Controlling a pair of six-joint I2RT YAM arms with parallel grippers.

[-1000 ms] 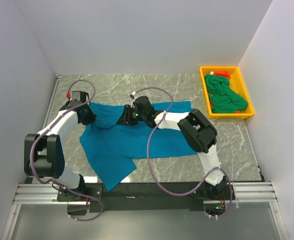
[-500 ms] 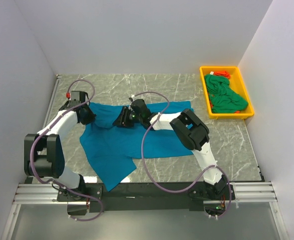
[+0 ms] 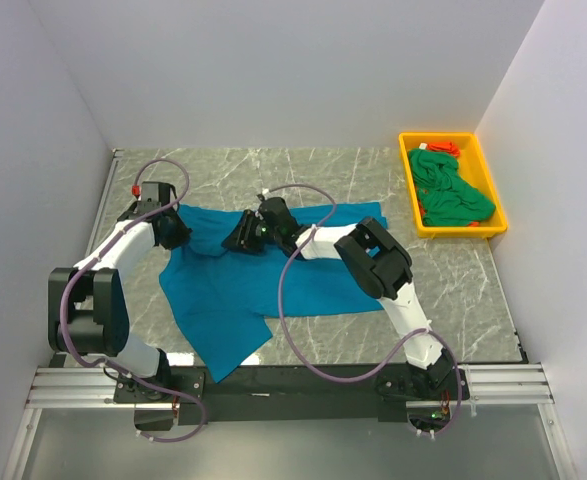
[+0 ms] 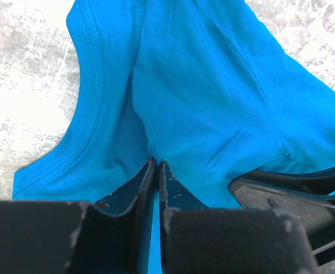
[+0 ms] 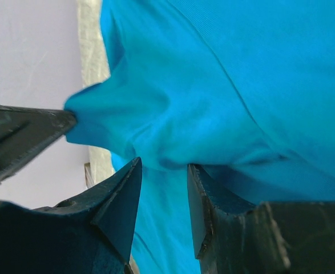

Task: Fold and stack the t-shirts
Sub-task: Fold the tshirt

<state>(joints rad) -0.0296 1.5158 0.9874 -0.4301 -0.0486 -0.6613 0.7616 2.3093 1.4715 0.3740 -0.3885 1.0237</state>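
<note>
**A:** What does the overhead view show?

**B:** A teal shirt (image 3: pixel 273 285) lies spread on the marble counter (image 3: pixel 353 170), well apart from the yellow bin (image 3: pixel 405 185). A green shirt (image 3: pixel 455 198) and a small red piece (image 3: pixel 445 148) sit inside the bin. Both arms reach to the end of the teal shirt away from the bin. The left hand (image 3: pixel 176 230) is farthest from the bin, and the right hand (image 3: pixel 241 237) is between it and the bin.

**A:** And the left wrist camera?

**B:** The left hand is clamped on a ridge of teal cloth beside a stitched hem. Its fingers meet with only fabric between them.

**A:** The right wrist camera?

**B:** The right hand is narrow but not closed. Its two fingers (image 5: pixel 120 197) stand apart, with a bunched fold of the shirt just past their tips. On the side away from the bin, the left hand pinches a peak of the same cloth.

**A:** How should this step go?

**B:** I'd judge the right hand needs to push a little deeper and close squarely on the fold. It should get a firm bite without tugging cloth out of the left pinch. Then both hands should lift level and move together, so the folded edge lands straight.
</note>
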